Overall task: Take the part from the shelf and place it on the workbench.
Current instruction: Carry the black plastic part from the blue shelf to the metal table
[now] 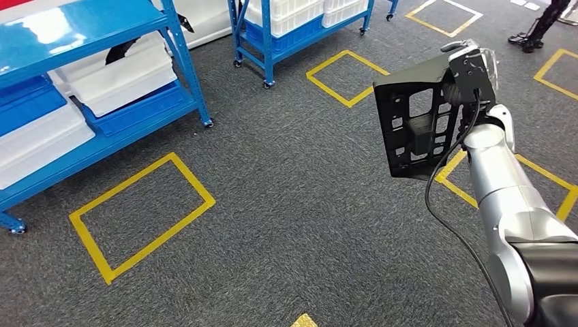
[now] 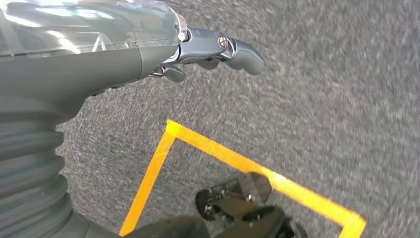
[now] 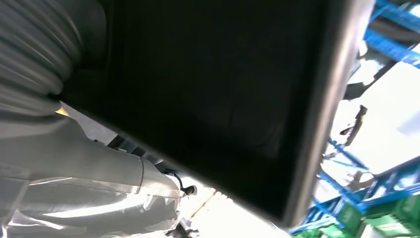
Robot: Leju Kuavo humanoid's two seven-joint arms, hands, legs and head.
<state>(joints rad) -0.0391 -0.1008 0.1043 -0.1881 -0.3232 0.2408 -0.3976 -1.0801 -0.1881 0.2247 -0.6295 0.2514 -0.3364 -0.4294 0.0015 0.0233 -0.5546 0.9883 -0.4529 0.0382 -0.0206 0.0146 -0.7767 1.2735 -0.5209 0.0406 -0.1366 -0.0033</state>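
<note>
- Gripping the black part (image 1: pixel 416 122), my right hand (image 1: pixel 470 65) holds it raised at the right, above grey carpet (image 1: pixel 286 204).
- Left hand (image 2: pixel 148 54) hangs empty, fingers loosely apart.
- With no workbench in sight, I should carry the part level and steady, grip firm.
- Blue shelf (image 1: pixel 102 82) stands far left.

Shelf (image 1: pixel 88 82) left — part (image 1: pixel 416 122) right

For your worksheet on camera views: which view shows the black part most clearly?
The head view: the black part appears whole, with its cut-outs, held up by the right robot hand. The right wrist view shows just a dark, close surface. The left wrist view shows carpet and yellow tape.
</note>
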